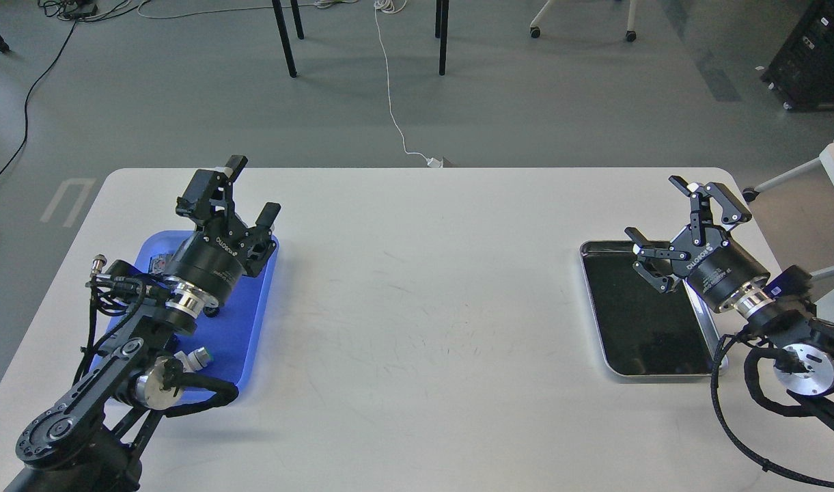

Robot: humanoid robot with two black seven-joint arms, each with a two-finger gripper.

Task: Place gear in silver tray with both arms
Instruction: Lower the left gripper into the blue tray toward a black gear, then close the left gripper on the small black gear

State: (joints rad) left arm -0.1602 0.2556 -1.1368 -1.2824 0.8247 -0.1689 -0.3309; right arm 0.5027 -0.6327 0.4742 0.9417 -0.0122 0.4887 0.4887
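A white table (417,328) is filling most of the head view, with grey floor beyond it. On the left side, a blue plastic tray (242,328) is lying flat, and the left arm is reaching over it. The left gripper (253,191) is hovering above the tray's far end with its two fingers spread wide apart, holding nothing. The arm is hiding much of the blue tray; a small silver and white part (199,357) is peeking out near its front end, and another small item (158,262) is showing near its far left corner, too small to identify. No gear can be told apart for certain.

On the right side, the silver tray (709,329) is sitting well apart from the blue one, its dark mirror-like bottom holding nothing. The right gripper (659,212) is hanging over the tray's far end, fingers spread wide, grasping nothing.
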